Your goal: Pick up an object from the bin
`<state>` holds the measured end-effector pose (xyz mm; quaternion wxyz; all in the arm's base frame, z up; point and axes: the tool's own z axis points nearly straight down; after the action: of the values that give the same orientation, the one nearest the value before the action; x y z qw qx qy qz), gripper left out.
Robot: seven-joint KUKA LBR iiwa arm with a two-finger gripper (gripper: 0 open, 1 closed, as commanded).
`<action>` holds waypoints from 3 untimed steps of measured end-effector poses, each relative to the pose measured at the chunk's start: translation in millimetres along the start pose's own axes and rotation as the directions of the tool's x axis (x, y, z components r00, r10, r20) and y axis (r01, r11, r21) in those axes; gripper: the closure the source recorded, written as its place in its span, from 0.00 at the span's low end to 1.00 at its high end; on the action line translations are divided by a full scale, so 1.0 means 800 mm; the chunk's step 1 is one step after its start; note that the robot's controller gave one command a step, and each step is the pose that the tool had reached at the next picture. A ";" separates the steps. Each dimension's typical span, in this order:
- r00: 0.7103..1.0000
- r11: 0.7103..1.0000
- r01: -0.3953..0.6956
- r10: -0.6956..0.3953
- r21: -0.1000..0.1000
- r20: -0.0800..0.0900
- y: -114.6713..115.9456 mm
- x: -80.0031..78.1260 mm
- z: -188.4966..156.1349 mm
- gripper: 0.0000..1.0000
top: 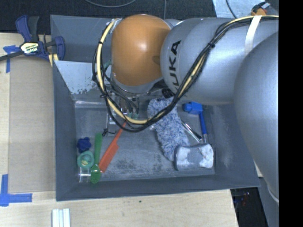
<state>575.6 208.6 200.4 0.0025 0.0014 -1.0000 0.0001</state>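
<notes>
My gripper [127,106] hangs under the arm's orange cover, low over the middle left of the bin floor. Just below it an orange stick-shaped tool [111,150] lies slanted, its upper end reaching up under the gripper. Next to that tool, on its left, lies a green stick [97,156]. Right of the gripper a blue-grey speckled cloth [168,128] is spread out. Whether the gripper touches any of these is hidden.
A small dark blue piece [84,144] and a teal ring [85,161] sit in the front left corner. A blue-handled tool with metal tips [198,118] lies at the right, and a grey-white lump [194,156] in front of the cloth. The arm covers the bin's back.
</notes>
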 end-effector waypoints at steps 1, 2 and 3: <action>1.000 1.000 -0.004 0.004 -0.001 0.008 -0.001 -0.003 -0.006 0.00; 0.975 0.976 0.220 -0.220 0.000 0.010 -0.024 0.050 0.098 0.00; 0.887 0.887 0.462 -0.462 0.003 0.016 -0.062 0.074 0.066 0.00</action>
<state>516.0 159.1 147.5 -0.0055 0.2390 -0.9710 -0.0008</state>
